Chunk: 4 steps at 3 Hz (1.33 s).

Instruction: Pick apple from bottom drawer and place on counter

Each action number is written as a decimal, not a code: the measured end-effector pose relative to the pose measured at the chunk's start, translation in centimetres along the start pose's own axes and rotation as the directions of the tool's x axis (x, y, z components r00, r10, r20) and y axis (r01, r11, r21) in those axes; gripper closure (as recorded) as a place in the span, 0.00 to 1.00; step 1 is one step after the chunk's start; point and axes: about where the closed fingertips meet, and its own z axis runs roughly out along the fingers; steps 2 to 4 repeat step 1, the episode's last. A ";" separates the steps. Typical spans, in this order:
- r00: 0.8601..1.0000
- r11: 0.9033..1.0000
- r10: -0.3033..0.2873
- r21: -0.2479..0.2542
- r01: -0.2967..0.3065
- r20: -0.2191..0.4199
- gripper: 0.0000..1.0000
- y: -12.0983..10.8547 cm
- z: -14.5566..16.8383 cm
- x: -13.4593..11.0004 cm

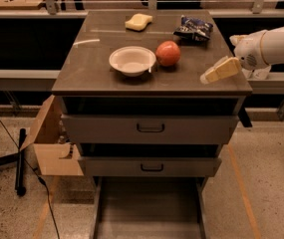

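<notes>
The red apple rests on the dark counter, just right of the white bowl, and nothing holds it. My gripper is to the right of the apple, over the counter's right edge, apart from it, open and empty. One pale finger points down-left. The bottom drawer is pulled out at the foot of the cabinet, and its grey floor is bare.
A pale yellow sponge and a dark snack bag lie at the back of the counter. Two closed grey drawers with black handles sit below the top. An open cardboard box stands at the cabinet's left.
</notes>
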 end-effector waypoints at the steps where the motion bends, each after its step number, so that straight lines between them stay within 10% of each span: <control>1: 1.000 1.000 0.000 -0.001 0.000 0.000 0.00 0.0 0.0 0.0; 4: 1.000 1.000 0.000 -0.001 0.000 0.000 0.00 0.0 0.0 0.0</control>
